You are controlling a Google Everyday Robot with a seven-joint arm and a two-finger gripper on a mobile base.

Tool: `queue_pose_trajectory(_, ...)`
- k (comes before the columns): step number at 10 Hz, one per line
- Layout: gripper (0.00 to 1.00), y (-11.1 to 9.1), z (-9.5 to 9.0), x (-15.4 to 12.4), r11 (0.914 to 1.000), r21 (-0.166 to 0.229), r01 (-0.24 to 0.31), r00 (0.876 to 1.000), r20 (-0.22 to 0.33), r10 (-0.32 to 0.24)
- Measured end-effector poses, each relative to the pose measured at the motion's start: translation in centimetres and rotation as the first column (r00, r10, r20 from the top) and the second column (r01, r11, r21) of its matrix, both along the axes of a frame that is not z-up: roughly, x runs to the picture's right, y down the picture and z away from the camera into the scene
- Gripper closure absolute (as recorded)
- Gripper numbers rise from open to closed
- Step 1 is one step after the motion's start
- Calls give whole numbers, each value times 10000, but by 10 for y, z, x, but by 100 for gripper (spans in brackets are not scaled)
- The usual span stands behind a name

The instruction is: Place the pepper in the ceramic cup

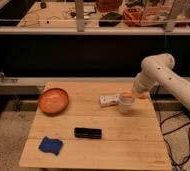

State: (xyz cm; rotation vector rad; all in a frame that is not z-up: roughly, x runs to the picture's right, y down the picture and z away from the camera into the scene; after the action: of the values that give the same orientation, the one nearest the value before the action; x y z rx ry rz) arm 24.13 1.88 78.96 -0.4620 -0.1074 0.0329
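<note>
The white ceramic cup (126,104) stands on the wooden table (113,145), right of the middle and toward the back. A small orange-red pepper (127,95) shows right at the cup's top rim. My gripper (134,93) is at the end of the white arm (160,75), which reaches in from the right. The gripper hangs just above and behind the cup, touching or nearly touching the pepper. I cannot tell whether the pepper rests in the cup or is still held.
A large orange bowl (53,100) sits at the table's back left. A flat white rectangular object (108,100) lies just left of the cup. A black bar (87,132) lies at the middle front and a blue cloth (50,145) at the front left.
</note>
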Motion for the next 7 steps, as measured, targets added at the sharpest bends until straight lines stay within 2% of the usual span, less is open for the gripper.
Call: queue_pose_trajectory(7, 95, 1, 0, -1, 9999, 138, 103, 9999, 125, -105)
